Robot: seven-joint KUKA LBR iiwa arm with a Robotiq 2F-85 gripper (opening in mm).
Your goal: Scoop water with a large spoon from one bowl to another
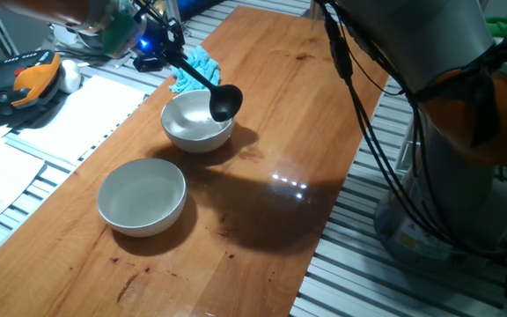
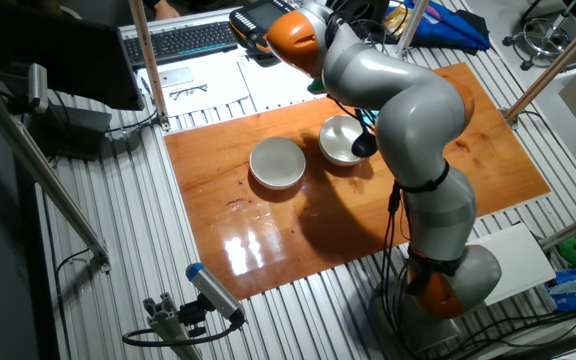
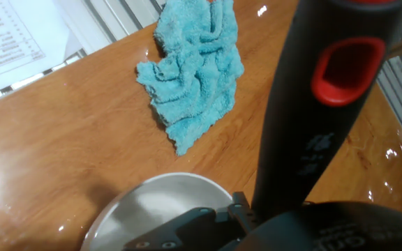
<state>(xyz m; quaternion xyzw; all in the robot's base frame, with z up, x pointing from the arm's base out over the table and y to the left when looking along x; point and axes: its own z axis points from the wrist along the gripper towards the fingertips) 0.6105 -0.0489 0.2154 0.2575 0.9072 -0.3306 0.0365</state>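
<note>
The large spoon, a black ladle (image 1: pixel 225 103), hangs tilted with its round scoop just above the right rim of the far white bowl (image 1: pixel 192 128). Its thin handle runs up and left into my gripper (image 1: pixel 154 42), which is shut on it. In the hand view the handle (image 3: pixel 306 139), with a red-edged hanging hole, fills the right side, and that bowl (image 3: pixel 152 209) lies below it. A second white bowl (image 1: pixel 142 195) stands nearer the front, apart from the first. Water is too faint to make out in either bowl or the scoop. In the other fixed view the arm hides the gripper; the scoop (image 2: pixel 365 146) shows beside the bowl (image 2: pixel 340 140).
A crumpled light-blue cloth (image 1: pixel 196 69) lies on the wooden table (image 1: pixel 262 229) just behind the far bowl; it also shows in the hand view (image 3: pixel 194 70). White papers (image 1: pixel 77 114) and an orange-black device (image 1: pixel 25 79) lie left of the table. The arm's base and cables (image 1: pixel 447 176) stand at the right.
</note>
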